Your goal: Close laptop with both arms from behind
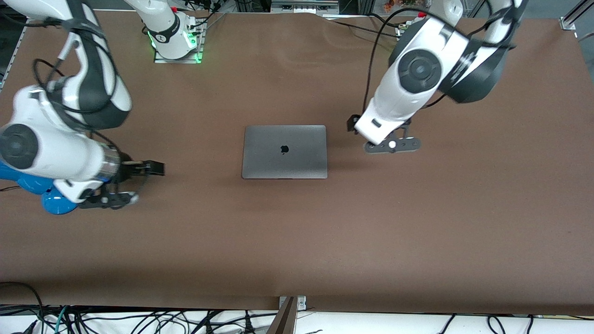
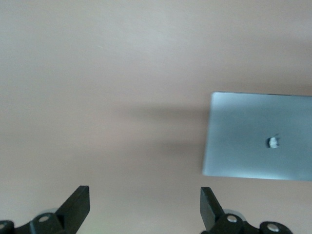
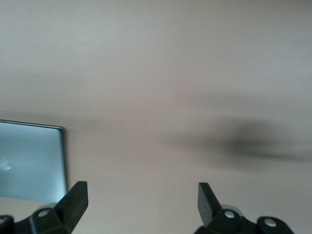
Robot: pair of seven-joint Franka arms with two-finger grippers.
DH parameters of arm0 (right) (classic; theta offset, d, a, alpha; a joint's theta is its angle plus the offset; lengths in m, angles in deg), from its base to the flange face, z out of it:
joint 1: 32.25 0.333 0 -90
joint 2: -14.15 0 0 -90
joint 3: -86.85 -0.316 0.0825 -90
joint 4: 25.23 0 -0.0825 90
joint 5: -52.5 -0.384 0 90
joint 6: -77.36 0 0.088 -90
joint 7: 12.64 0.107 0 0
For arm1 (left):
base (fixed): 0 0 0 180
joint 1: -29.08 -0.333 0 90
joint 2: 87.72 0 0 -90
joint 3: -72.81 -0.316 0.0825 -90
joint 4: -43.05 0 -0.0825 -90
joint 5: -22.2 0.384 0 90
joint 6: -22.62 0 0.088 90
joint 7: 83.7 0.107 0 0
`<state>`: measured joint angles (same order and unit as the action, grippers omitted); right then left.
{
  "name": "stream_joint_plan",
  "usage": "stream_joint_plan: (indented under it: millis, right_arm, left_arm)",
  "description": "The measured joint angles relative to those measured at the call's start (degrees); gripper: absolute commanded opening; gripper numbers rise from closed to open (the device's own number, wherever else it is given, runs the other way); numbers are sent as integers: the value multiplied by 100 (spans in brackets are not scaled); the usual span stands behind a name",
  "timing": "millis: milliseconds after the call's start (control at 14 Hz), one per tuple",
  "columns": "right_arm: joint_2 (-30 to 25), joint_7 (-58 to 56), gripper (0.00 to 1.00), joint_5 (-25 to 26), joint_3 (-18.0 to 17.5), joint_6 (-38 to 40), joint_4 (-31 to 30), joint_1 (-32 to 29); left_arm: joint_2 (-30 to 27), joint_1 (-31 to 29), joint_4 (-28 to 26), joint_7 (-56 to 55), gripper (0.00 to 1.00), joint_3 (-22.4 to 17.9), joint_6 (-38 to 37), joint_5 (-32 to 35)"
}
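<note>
Grey laptop (image 1: pixel 284 151) lies shut, dark logo on lid.

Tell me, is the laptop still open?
No, the laptop lies flat on the table with its lid shut and the logo facing up.

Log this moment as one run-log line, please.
laptop: lid shut, flat on table | left gripper: open, empty, beside laptop | right gripper: open, empty, beside laptop | blue lamp: under right arm
</note>
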<state>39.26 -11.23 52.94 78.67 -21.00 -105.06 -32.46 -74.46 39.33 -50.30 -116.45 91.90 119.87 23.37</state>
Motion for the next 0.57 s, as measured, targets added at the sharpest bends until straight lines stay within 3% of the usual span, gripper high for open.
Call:
stream_joint_plan:
  millis: [214,571]
  right_arm:
    - [-528,-280,100,-43,507,143,-30,41]
    - [-1941,-292,100,-45,799,713,-788,47]
  left_arm:
    - [-831,-30,-728,821,100,-491,-13,-28]
    - [-1860,-29,-1496,2259,100,-1479,-16,-63]
